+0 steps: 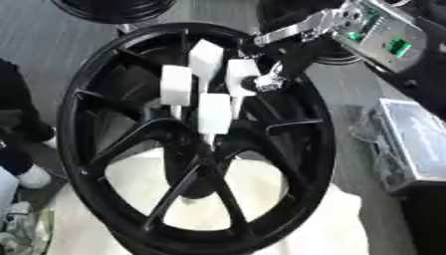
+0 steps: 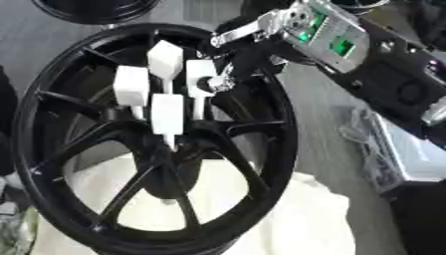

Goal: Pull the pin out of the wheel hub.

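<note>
Right hand reaches from upper right, fingers pinching the right-most white pin at the hub of the black wheel. Risk: crooked pull jams it or fingers slip off.

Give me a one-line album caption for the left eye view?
Robot's right hand reaches to one of four white pins standing in a black wheel's hub.

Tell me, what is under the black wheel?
A white cloth lies under the black wheel, showing between its spokes. What supports the cloth is covered. White pins stand in the hub.
</note>
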Tool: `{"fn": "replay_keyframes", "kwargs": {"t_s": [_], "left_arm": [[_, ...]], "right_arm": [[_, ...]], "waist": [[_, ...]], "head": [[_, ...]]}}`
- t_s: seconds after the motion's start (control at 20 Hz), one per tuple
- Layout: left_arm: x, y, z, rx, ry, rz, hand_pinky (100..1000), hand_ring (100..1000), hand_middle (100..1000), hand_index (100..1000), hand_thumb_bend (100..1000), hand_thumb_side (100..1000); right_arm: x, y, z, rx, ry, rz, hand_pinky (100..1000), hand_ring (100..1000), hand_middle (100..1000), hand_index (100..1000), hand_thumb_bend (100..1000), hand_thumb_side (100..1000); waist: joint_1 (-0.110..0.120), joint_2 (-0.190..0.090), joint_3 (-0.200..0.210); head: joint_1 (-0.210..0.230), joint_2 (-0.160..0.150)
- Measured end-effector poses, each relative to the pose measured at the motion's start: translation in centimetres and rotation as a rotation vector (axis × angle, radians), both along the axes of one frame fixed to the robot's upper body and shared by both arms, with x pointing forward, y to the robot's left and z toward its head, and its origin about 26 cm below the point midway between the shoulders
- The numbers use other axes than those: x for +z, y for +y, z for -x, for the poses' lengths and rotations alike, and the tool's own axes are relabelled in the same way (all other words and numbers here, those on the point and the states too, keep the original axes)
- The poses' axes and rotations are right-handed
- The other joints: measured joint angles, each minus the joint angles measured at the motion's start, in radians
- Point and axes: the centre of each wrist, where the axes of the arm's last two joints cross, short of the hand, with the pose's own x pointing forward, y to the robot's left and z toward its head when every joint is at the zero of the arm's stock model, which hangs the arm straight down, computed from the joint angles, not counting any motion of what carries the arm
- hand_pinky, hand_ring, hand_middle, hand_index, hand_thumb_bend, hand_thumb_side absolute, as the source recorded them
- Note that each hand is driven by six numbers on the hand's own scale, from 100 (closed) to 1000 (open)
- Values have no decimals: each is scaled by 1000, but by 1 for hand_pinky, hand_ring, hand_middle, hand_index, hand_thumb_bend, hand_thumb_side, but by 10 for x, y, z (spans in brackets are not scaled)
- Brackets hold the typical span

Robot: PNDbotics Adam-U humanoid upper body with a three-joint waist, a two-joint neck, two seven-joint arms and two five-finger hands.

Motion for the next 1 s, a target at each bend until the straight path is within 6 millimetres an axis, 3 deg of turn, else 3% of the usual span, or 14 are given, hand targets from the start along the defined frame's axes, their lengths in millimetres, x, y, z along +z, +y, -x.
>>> {"fn": "replay_keyframes", "kwargs": {"t_s": [0.05, 0.5, 0.55, 0.75, 1.0], "left_arm": [[0, 0, 0, 0, 0, -1, 845, 986, 793, 698, 394, 740], [-1, -1, 0, -1, 4, -10, 845, 987, 793, 697, 394, 740], [0, -1, 0, -2, 4, -10, 845, 987, 793, 697, 393, 740], [0, -1, 0, -4, 4, -11, 845, 988, 793, 697, 391, 742], [1, -2, 0, -6, 4, -12, 845, 989, 794, 697, 389, 742]], "right_arm": [[-1, -1, 0, -14, -2, -19, 852, 651, 517, 739, 100, 778], [4, -5, 0, -92, -65, -184, 750, 512, 384, 606, 100, 595], [4, -5, 0, -98, -66, -193, 724, 485, 357, 580, 100, 509], [4, -10, 1, -113, -63, -231, 702, 468, 341, 565, 100, 425], [10, -26, 8, -143, -94, -284, 702, 460, 333, 563, 100, 204]], "waist": [[0, 0, 0], [0, 0, 2], [0, 0, 2], [0, 0, 2], [0, 0, 1]], "head": [[0, 0], [-4, 0], [-4, 0], [-4, 0], [-4, 0]]}}
